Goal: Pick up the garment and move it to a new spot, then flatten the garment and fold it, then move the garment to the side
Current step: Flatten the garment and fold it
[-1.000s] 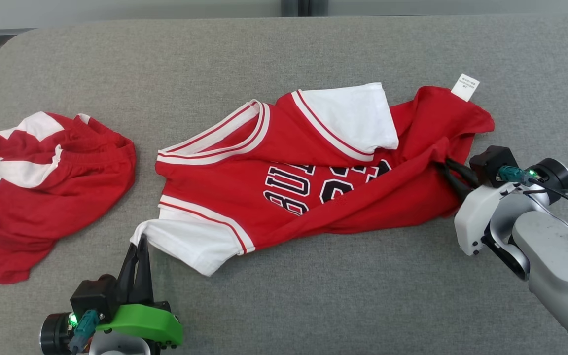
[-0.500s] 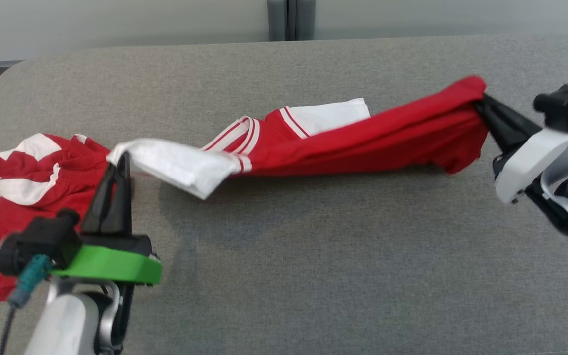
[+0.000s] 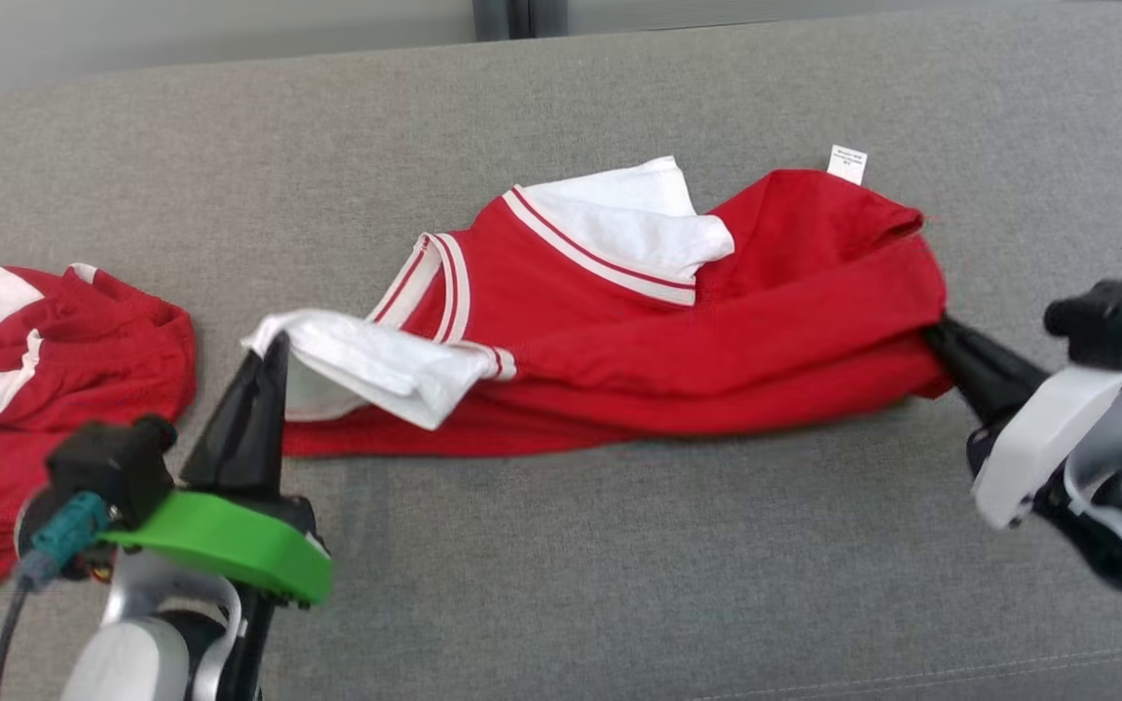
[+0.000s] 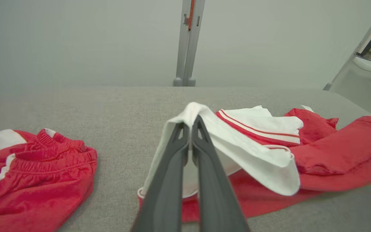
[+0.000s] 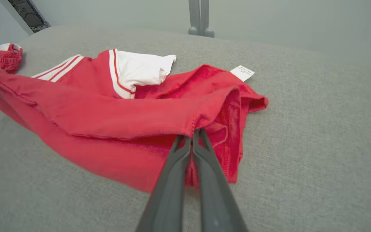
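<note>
One jersey (image 3: 717,321), one pair of shorts (image 3: 84,341), one label (image 3: 846,164), one left gripper (image 3: 276,343), one right gripper (image 3: 938,336).

Garment (image 3: 717,331) label (image 3: 846,164) print (too small)

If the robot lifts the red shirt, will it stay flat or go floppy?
Probably floppy: the shirt sags in folds between the left gripper and right gripper. Likely light too, since thin pinches on a sleeve and the hem hold its ends up.
</note>
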### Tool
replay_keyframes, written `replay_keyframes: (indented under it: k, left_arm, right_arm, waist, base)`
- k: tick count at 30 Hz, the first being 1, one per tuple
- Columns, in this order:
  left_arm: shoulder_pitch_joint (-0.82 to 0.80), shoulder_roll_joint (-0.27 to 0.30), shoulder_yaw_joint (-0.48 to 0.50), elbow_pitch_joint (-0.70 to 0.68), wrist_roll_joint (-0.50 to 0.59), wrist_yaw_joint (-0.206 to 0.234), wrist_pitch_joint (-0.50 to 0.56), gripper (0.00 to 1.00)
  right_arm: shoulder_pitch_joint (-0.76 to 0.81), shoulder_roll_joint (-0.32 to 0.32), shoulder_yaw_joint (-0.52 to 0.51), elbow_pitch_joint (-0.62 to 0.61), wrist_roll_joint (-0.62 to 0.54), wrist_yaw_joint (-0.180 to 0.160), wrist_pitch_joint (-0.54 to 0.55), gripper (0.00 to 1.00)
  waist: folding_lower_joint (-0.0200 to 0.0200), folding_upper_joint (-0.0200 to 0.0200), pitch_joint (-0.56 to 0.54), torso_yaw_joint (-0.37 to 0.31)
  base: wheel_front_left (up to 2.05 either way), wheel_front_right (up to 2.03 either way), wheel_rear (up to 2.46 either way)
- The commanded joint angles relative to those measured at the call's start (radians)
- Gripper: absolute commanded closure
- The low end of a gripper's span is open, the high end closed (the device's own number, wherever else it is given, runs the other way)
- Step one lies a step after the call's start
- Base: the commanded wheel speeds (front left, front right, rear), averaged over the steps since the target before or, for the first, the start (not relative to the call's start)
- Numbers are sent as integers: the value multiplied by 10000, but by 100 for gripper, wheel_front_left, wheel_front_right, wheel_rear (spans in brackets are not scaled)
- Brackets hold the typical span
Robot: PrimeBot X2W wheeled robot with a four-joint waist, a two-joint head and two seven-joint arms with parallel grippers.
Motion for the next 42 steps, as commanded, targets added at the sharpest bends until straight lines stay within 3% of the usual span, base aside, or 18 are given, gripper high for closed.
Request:
replay_keyframes:
  k: [1,2,3,5,14,24,31,38,40,42]
  left_arm:
    - [309,-94,-3,225,-150,24,-169,100]
    - [452,-158,-18,374,-226,13,-257,100]
    - [626,-255,-84,543,-285,-10,-336,100]
    - [783,-395,-186,736,-282,-35,-501,100]
    - [752,-523,28,1166,-122,228,-1435,100]
    - [787,-402,203,1575,-237,289,-1668,100]
    - [744,-348,184,1676,-258,308,-1670,100]
    - [602,-330,129,1708,-263,310,-1683,100]
    - [559,-341,111,1705,-266,308,-1687,100]
    - [543,-336,83,1711,-255,311,-1688,100]
  right_arm:
    - [387,221,10,115,-176,-8,-222,100]
    - [584,353,6,224,-251,-8,-304,100]
    - [867,497,8,376,-382,-8,-372,92]
    - [1339,701,-155,590,-591,-8,-514,0]
    - [3283,1029,-1347,-273,-2769,-8,-1484,0]
    - [4029,1951,-2683,-1024,-4371,-10,-830,0]
    - [4191,2460,-3422,-797,-4013,-8,-655,0]
    - [3792,2567,-3172,-308,-3124,-7,-737,0]
    - [3586,2507,-2973,-91,-3043,-8,-868,10]
    - [3405,2511,-2761,97,-2963,-8,-1002,53]
  waist:
    - [0,0,298,-156]
    - [0,0,317,-152]
    - [0,0,324,-121]
    - [0,0,308,-25]
    - [0,0,139,237]
    - [0,0,85,196]
    - [0,0,76,299]
    - [0,0,208,413]
    - [0,0,262,432]
    - [0,0,298,453]
  base:
    - [0,0,0]
    - [0,0,0]
    - [0,0,0]
    - [0,0,0]
    - [0,0,0]
    - [0,0,0]
    - [0,0,0]
    - [0,0,0]
    - [0,0,0]
    - [0,0,0]
